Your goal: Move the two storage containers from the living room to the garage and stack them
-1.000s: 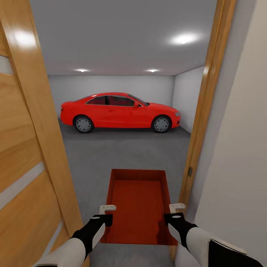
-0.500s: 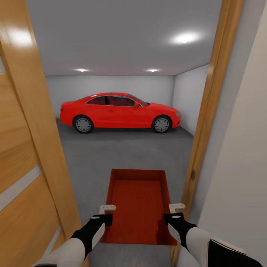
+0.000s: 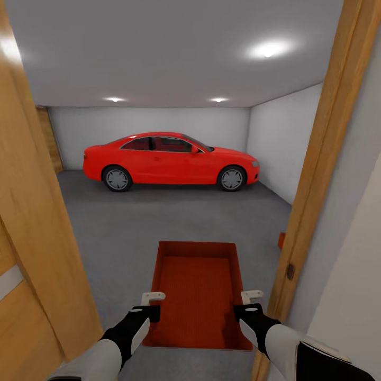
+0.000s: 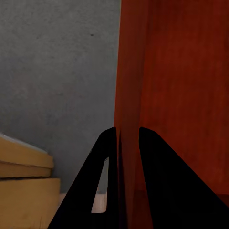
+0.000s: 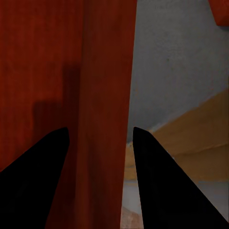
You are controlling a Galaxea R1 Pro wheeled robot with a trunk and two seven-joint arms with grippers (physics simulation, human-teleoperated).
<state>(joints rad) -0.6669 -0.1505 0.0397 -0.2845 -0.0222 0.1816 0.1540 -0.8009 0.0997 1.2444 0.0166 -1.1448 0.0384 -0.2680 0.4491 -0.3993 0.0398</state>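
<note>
An orange-red open-topped storage container [image 3: 197, 288] hangs level in front of me, carried between both arms above the garage's dark grey floor [image 3: 159, 222]. My left gripper [image 3: 153, 306] is shut on its left wall [image 4: 128, 95], with a finger on each side. At the opposite side my right gripper [image 3: 248, 304] is shut on the right wall [image 5: 107, 71] in the same way. A small orange-red corner [image 3: 281, 241] peeks out low behind the right door frame, also seen as an orange-red corner [image 5: 219, 10] in the right wrist view; it may be the other container.
I am in a doorway into the garage. An open wooden door [image 3: 32, 238] stands close on the left and the wooden frame [image 3: 317, 185] on the right. A red car [image 3: 169, 161] is parked across the far wall. A plank garage door [image 3: 48, 140] shows far left.
The camera has moved forward through the doorway: door and frame slid outward and more garage shows, including the orange-red corner at the right. The container stays held as before.
</note>
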